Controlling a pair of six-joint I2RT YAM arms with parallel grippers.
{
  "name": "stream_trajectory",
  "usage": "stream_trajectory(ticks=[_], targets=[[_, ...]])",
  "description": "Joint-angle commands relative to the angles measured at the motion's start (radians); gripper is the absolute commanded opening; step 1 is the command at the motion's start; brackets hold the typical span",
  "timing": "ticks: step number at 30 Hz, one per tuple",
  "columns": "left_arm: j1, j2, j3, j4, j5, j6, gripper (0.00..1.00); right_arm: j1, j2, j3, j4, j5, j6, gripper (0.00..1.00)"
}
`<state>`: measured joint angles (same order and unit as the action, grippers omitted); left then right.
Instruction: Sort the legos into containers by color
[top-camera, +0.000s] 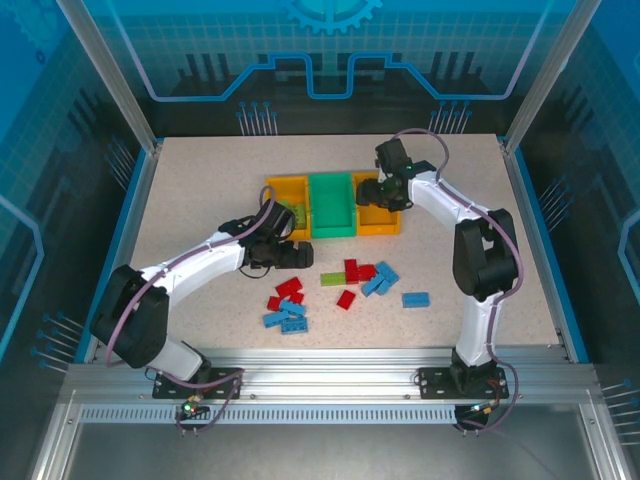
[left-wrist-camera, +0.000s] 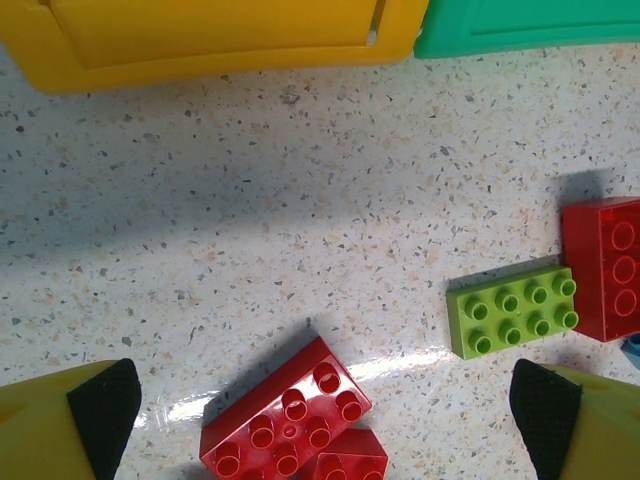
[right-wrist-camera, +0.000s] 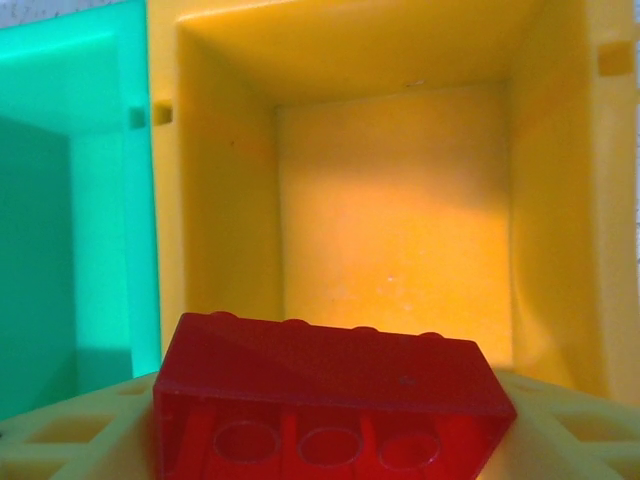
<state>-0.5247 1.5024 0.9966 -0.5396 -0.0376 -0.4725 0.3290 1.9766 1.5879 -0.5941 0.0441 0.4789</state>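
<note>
Right gripper (top-camera: 385, 190), seen from above, hung over the right orange bin (top-camera: 378, 228), the end of a row that also held the green bin (top-camera: 331, 200) and the left orange bin (top-camera: 278, 188). Left gripper (top-camera: 296, 255) sat low over the table (top-camera: 200, 190), jaws spread wide, just in front of the left orange bin. The loose legos (top-camera: 352, 270), red, blue and lime, lay scattered in front of it and to its front right.

From the left wrist, the black pads (left-wrist-camera: 100, 410) stood far apart at the bottom corners. An eight-stud red lego (left-wrist-camera: 285, 410) lay flat on the table between them, touching neither. A lime lego (left-wrist-camera: 515, 310) lay further right, just beside another red one.

From the right wrist, a red brick (right-wrist-camera: 330, 385) sat between the yellow fingers (right-wrist-camera: 60, 435), directly above the open orange bin. Whether the fingers were pinching it could not be told.
</note>
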Motion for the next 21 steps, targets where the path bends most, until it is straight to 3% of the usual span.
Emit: stream_trajectory(ticks=[1, 4, 10, 14, 21], targets=[[-0.01, -0.02, -0.013, -0.051, -0.032, -0.032, 0.99, -0.021, 0.02, 0.036, -0.044, -0.02, -0.004, 0.76], [-0.01, -0.006, -0.016, -0.072, -0.051, -0.059, 0.99, -0.021, 0.015, 0.038, -0.047, -0.027, -0.012, 0.84], [-0.01, 0.014, -0.012, -0.064, -0.013, -0.089, 0.98, -0.013, -0.021, 0.022, -0.041, -0.045, -0.025, 0.91], [-0.038, 0.027, -0.005, -0.035, 0.022, -0.057, 0.98, -0.007, -0.056, 0.007, -0.035, -0.065, -0.041, 0.91], [-0.055, 0.091, 0.041, -0.177, -0.063, -0.127, 0.99, 0.013, -0.13, -0.057, -0.049, -0.055, -0.05, 0.92]])
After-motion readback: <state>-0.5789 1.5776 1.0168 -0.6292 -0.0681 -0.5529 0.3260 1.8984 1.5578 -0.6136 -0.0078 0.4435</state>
